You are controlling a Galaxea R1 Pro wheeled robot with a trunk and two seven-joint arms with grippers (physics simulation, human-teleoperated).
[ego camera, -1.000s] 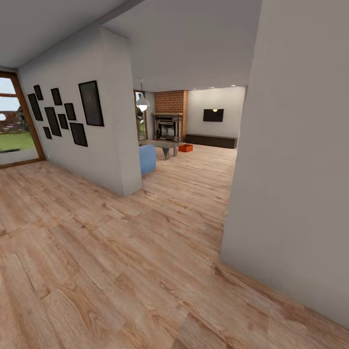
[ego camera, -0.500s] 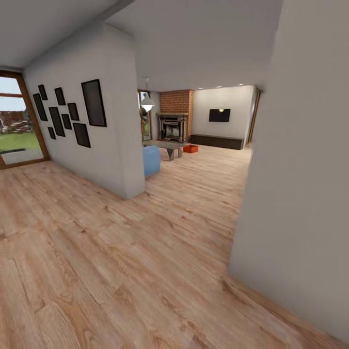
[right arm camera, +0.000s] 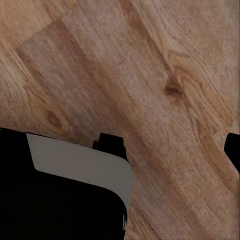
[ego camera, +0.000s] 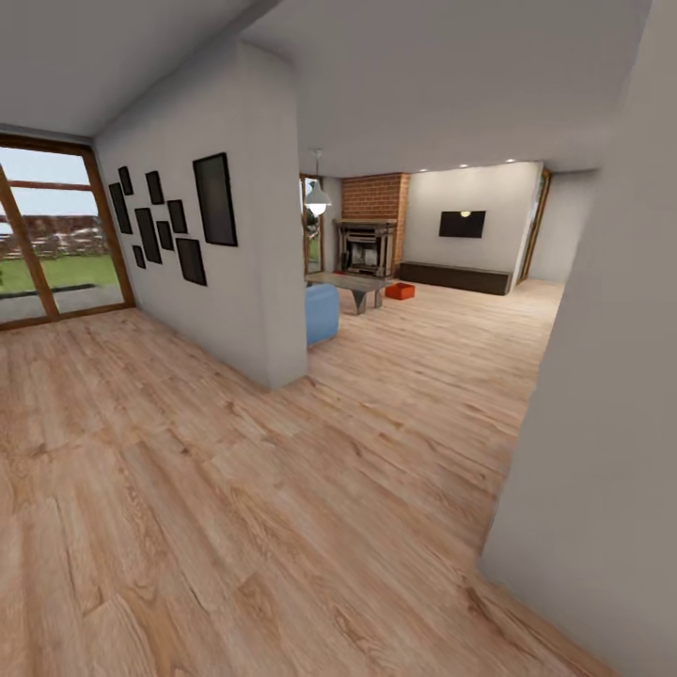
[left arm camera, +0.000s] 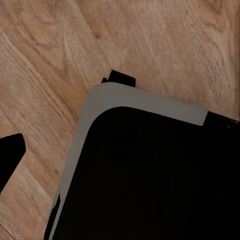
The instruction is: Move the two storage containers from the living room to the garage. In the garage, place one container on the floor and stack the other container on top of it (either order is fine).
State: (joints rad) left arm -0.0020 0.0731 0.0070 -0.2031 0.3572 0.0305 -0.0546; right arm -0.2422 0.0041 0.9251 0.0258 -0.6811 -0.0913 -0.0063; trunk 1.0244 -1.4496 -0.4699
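One orange-red storage container (ego camera: 400, 291) sits far ahead on the living room's wood planks, beside the low table (ego camera: 353, 282) and in front of the brick fireplace (ego camera: 369, 244). In the left wrist view, my left gripper (left arm camera: 120, 155) hangs over the robot's black, grey-rimmed base (left arm camera: 95, 107). One dark fingertip (left arm camera: 10, 155) shows at the picture's edge. My right gripper (right arm camera: 120, 150) hangs the same way, with a fingertip (right arm camera: 233, 149) at the opposite edge. Both are spread wide with nothing held. The garage is out of view.
A white partition wall (ego camera: 249, 244) with dark picture frames stands at the left, and a blue sofa end (ego camera: 322, 313) shows behind its corner. A grey wall corner (ego camera: 602, 451) is close on the right. Glass doors (ego camera: 47, 240) are at the far left. Open wood floor (ego camera: 414, 376) leads between the walls.
The whole picture has slid to the right as the camera turned left and moved on. More of the glass doors and the far room shows. The right wall fills less of the view.
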